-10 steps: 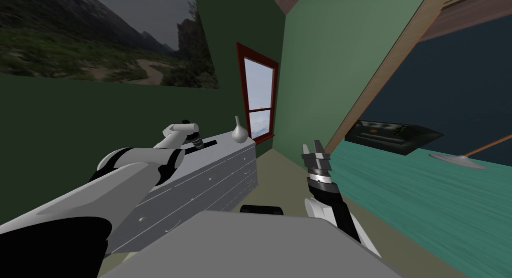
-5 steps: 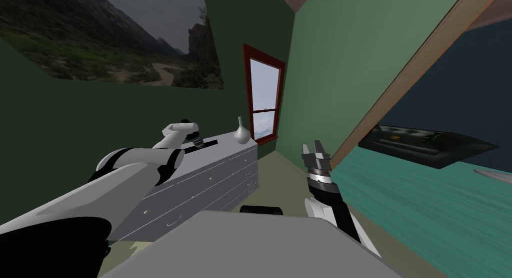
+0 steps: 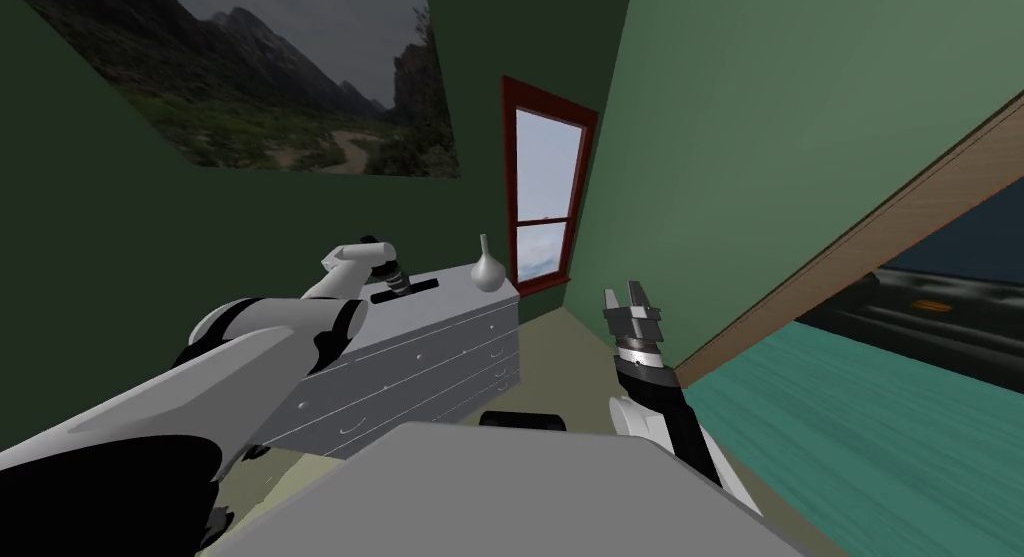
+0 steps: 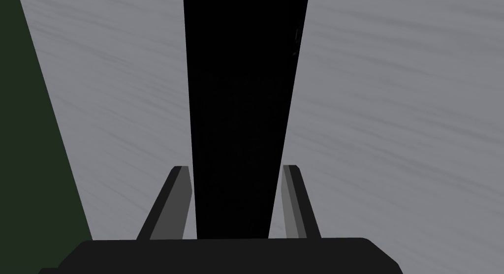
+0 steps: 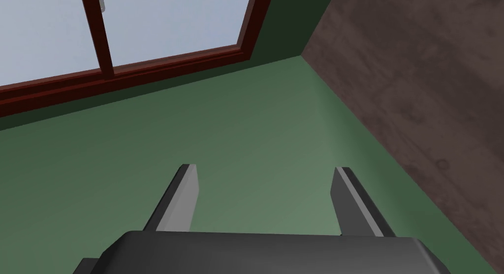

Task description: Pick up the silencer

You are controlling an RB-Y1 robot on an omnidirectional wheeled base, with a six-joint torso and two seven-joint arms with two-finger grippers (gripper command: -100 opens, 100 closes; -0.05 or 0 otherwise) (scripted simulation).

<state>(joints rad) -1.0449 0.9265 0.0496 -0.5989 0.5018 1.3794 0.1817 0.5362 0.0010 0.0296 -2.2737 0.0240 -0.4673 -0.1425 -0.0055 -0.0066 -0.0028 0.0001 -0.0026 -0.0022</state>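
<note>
Left wrist view gives you the plainest read. The left gripper (image 4: 236, 167) has its two thin, blade-like grey fingers (image 4: 179, 202) clamped flat against the sides of the silencer (image 4: 241, 89). The silencer is a long, straight, matte black bar that runs away from the dark gripper body between them. It lies on the top of the dresser (image 4: 393, 113), a flat pale grey surface with faint brushed streaks, and a strip of dark green wall (image 4: 29, 138) borders that top on one side. In the head view you find the same grip just left of the frame's centre, where the white forearm reaches over the dresser, a long, boxy grey chest whose front shows rows of drawers with small knobs. A smooth, pear-shaped grey vase (image 3: 486, 269) with a narrow neck stands upright on the top, right of the silencer and apart from it. Behind it, in the upper middle, you see a tall window (image 3: 545, 196) in a red-brown frame, and a mountain landscape picture (image 3: 270, 81) hangs at the upper left. The right gripper (image 3: 630, 299) sits right of centre, pointing upward, its fingers spread wide with nothing held.
</note>
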